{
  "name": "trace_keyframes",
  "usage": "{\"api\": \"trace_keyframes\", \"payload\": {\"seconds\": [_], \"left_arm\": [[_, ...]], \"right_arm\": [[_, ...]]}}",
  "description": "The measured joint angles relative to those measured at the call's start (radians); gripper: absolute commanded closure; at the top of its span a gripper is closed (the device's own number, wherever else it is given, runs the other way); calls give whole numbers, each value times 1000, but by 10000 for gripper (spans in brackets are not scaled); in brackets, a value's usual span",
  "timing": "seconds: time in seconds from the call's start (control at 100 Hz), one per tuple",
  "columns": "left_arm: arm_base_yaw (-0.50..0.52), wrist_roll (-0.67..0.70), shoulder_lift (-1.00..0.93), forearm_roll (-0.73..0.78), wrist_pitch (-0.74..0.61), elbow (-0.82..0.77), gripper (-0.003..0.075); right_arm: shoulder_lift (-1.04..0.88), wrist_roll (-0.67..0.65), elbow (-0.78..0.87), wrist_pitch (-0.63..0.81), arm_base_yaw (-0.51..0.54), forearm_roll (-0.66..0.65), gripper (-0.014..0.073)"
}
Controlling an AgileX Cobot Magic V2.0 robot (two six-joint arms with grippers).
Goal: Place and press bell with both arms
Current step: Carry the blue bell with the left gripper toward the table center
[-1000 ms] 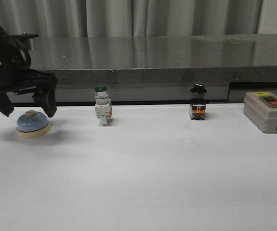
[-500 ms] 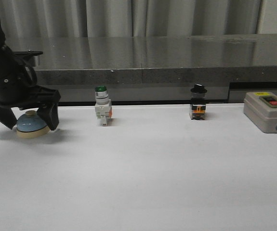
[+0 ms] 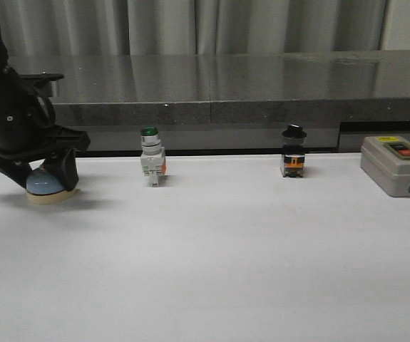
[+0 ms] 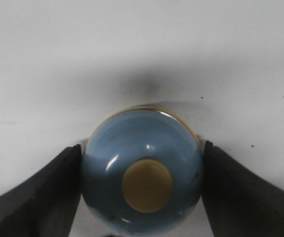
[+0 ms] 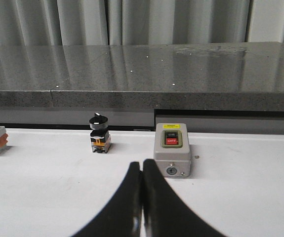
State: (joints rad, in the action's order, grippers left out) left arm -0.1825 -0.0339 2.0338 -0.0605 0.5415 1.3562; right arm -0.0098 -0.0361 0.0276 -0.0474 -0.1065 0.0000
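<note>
The light-blue bell (image 3: 45,187) with a cream base stands on the white table at the far left. In the left wrist view the bell (image 4: 142,173) fills the gap between my two black fingers (image 4: 43,192), which touch its dome on both sides. My left gripper (image 3: 44,177) is down over the bell and shut on it. My right gripper (image 5: 142,170) shows only in the right wrist view. Its fingers are pressed together and empty, over the table in front of the grey box.
A green-capped white push-button switch (image 3: 151,160) stands right of the bell. A black-knobbed switch (image 3: 293,155) stands further right. A grey box with a red button sits at the far right. A dark stone ledge (image 3: 233,82) runs along the back.
My left gripper has come down around the bell and its fingers have closed from wide open onto the dome. The bell has stayed in place.
</note>
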Motion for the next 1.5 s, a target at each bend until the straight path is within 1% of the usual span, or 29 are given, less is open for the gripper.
{"api": "trace_keyframes", "payload": {"seconds": [0.2,0.38,0.52,0.7,0.9,1.0,1.09,1.28,1.5], "left_arm": [[-2,0,-17,0,18,0,450],[-19,0,-112,2,53,0,451],[-69,0,-205,2,90,0,450],[-182,-4,-269,2,120,0,450],[-337,-6,-268,2,118,0,450],[-410,-6,-255,2,80,0,450],[-456,-6,-236,2,47,0,450],[-499,-6,-156,2,25,0,450],[-503,-6,-80,2,8,0,450]], "right_arm": [[0,0,0,0,0,0,654],[0,0,0,0,0,0,654],[0,0,0,0,0,0,654],[0,0,0,0,0,0,654],[0,0,0,0,0,0,654],[0,0,0,0,0,0,654],[0,0,0,0,0,0,654],[0,0,0,0,0,0,654],[0,0,0,0,0,0,654]]}}
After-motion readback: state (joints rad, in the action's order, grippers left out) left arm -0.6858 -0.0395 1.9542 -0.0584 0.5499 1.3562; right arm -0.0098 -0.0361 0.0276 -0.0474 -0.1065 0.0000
